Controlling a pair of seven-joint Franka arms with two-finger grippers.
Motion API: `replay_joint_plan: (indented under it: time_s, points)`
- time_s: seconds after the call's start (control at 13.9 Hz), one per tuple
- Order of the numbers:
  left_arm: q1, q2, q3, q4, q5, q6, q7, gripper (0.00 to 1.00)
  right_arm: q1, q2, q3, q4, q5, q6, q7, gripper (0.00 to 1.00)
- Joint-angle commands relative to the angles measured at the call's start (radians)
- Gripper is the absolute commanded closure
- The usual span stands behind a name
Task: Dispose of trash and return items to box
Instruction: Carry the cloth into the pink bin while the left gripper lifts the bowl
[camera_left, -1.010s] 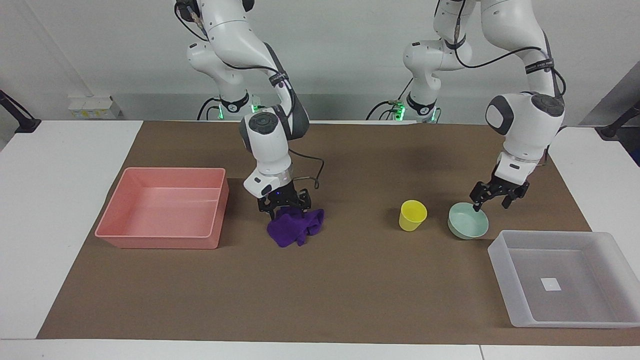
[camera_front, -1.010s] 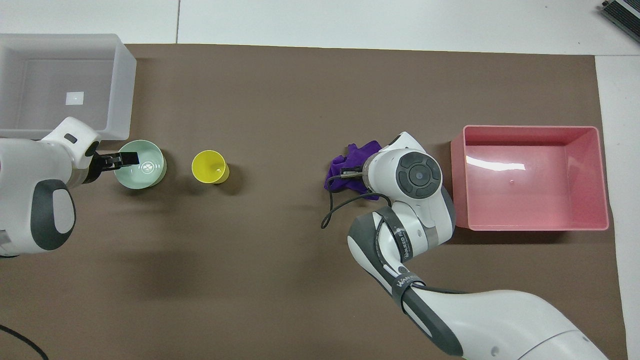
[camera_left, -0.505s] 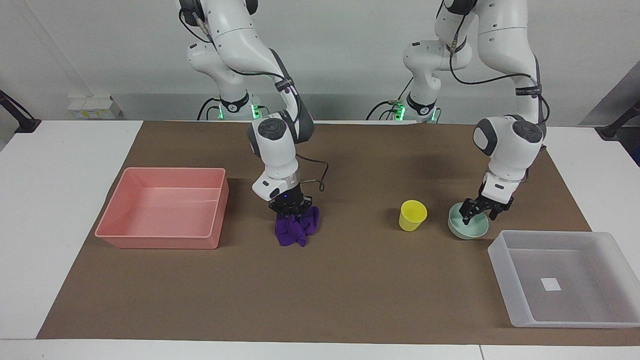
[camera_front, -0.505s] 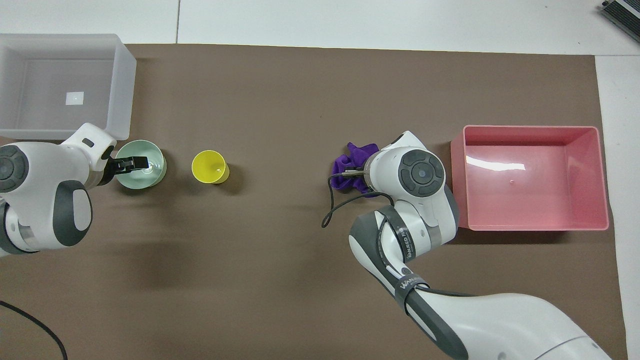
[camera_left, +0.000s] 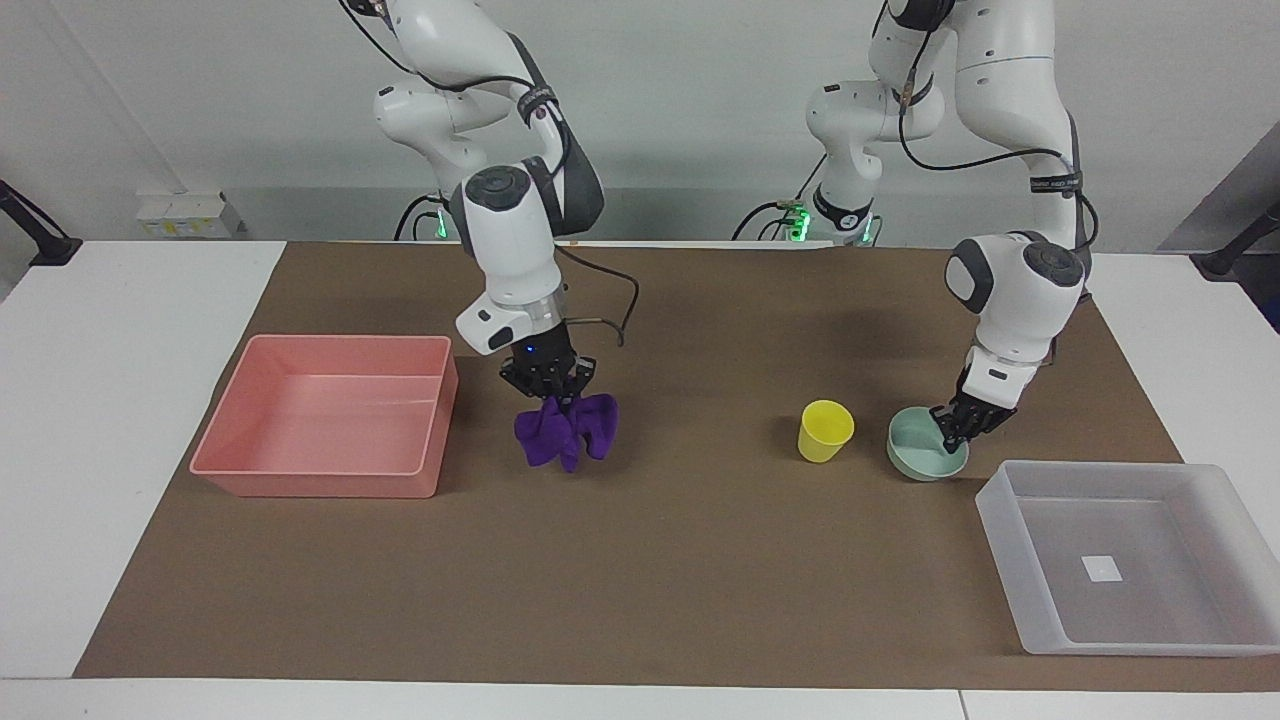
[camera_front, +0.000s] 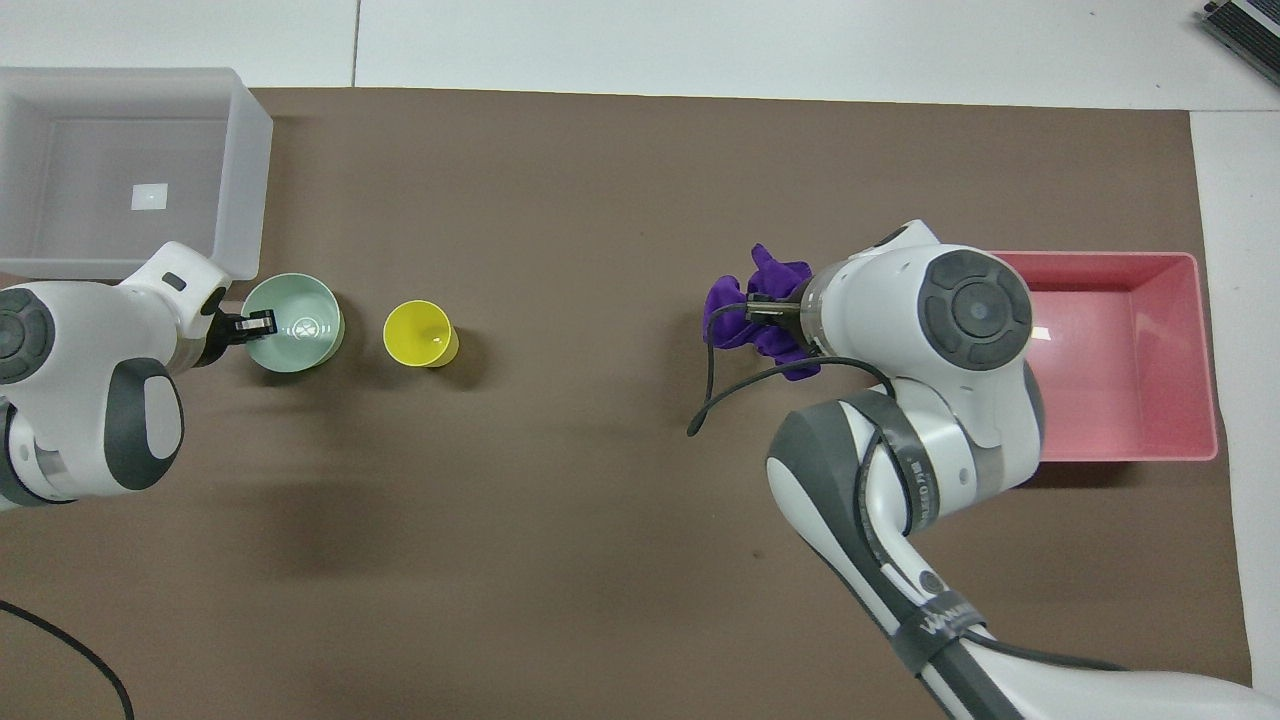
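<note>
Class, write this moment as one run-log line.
right hand: holds purple rag lifted beside pink bin | left hand: grips mint bowl rim | yellow cup: on mat | tray: empty

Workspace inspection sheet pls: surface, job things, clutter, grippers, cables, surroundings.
Surface: brown mat on a white table.
Job things: purple rag hangs off the mat from the right gripper, beside the pink bin. Yellow cup upright beside the mint bowl. Translucent tray holds only its white label.
Clutter: nothing seen.
Grippers: right gripper shut on the rag, over the mat. Left gripper pinches the bowl's rim, the bowl flat on the mat.
Cables: black cable loops off the right wrist.
Surroundings: white wall, small boxes at the table's edge.
</note>
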Motion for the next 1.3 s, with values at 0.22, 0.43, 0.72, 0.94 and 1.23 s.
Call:
replay_joint_plan:
  time_s: [0.22, 0.43, 0.72, 0.94, 1.23]
  points:
    - [-0.005, -0.036, 0.007, 0.162, 0.017, -0.225, -0.012, 1.00, -0.121, -0.168, 0.012, 0.002, -0.036, -0.167, -0.063, 1.00]
    - [0.006, -0.020, 0.007, 0.344, 0.015, -0.420, -0.012, 1.00, -0.233, -0.210, 0.010, 0.001, -0.036, -0.242, -0.230, 1.00]
    - [0.052, 0.041, 0.008, 0.483, 0.009, -0.432, -0.013, 1.00, -0.431, -0.187, 0.010, -0.033, -0.032, -0.215, -0.533, 1.00]
    - [0.090, 0.119, 0.008, 0.608, 0.004, -0.445, -0.019, 1.00, -0.509, -0.150, 0.010, -0.126, -0.029, -0.115, -0.624, 1.00]
    - [0.141, 0.294, 0.008, 0.853, 0.007, -0.465, -0.022, 1.00, -0.533, -0.065, 0.010, -0.202, -0.017, -0.005, -0.621, 1.00]
